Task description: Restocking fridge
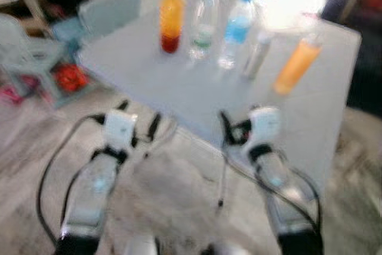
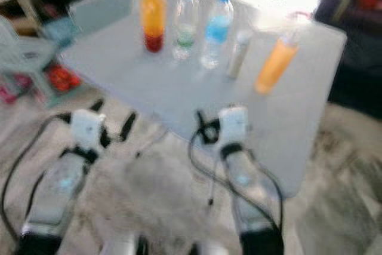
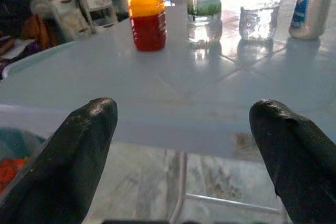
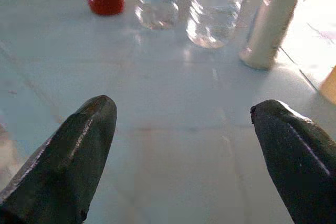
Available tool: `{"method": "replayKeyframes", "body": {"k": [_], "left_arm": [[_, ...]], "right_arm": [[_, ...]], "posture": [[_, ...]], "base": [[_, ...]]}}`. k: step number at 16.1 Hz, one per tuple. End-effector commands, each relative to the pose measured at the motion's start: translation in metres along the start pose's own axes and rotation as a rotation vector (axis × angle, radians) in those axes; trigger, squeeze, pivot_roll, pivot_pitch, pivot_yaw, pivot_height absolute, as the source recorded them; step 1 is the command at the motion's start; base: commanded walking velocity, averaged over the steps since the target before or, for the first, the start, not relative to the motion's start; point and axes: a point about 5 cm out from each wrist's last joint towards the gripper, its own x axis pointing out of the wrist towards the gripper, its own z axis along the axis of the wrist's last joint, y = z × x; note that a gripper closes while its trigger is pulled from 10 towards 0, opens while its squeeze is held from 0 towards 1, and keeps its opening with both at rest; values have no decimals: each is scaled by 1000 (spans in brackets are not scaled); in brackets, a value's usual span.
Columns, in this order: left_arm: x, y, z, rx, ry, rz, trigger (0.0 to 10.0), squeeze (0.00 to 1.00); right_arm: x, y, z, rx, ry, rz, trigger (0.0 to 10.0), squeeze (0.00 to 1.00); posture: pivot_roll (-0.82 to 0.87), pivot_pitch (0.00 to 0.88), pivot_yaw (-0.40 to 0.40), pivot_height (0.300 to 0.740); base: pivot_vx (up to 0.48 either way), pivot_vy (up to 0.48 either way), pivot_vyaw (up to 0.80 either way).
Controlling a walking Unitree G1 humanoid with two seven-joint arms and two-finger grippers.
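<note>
- Five upright drinks stand in a row on the pale blue plastic table (image 1: 179,97), well ahead of both pincers.
- The left gripper (image 3: 184,145), spread and empty, hangs off the near edge; the orange-and-red juice bottle (image 3: 145,9) lies nearest it.
- The right gripper (image 4: 184,150), spread over the tabletop, faces the clear bottles.
- The clear green-labelled bottle (image 3: 203,9) reads "SPRITE".

Clear bottle (image 3: 205,9) label reads "SPRITE" (green band); other labels unreadable.
</note>
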Motion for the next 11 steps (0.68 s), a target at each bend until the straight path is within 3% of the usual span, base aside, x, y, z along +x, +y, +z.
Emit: {"method": "replayKeyframes", "body": {"k": [1, 4, 11], "left_arm": [[4, -9, 6, -7, -29, -29, 10000, 0], [5, -10, 8, -7, -34, -32, 10000, 0], [-2, -6, 4, 4, -6, -16, 10000, 0]], "right_arm": [[-5, -7, -1, -12, 5, -23, 10000, 0], [-5, -5, 0, -4, -10, -26, 10000, 0], [-4, -8, 11, -17, -71, -63, 10000, 0]], "posture": [[72, 113, -48, 740], [69, 113, -48, 740], [72, 115, -47, 740]], "base": [[266, 0, -800], [265, 0, -800], [0, 0, 0]]}}
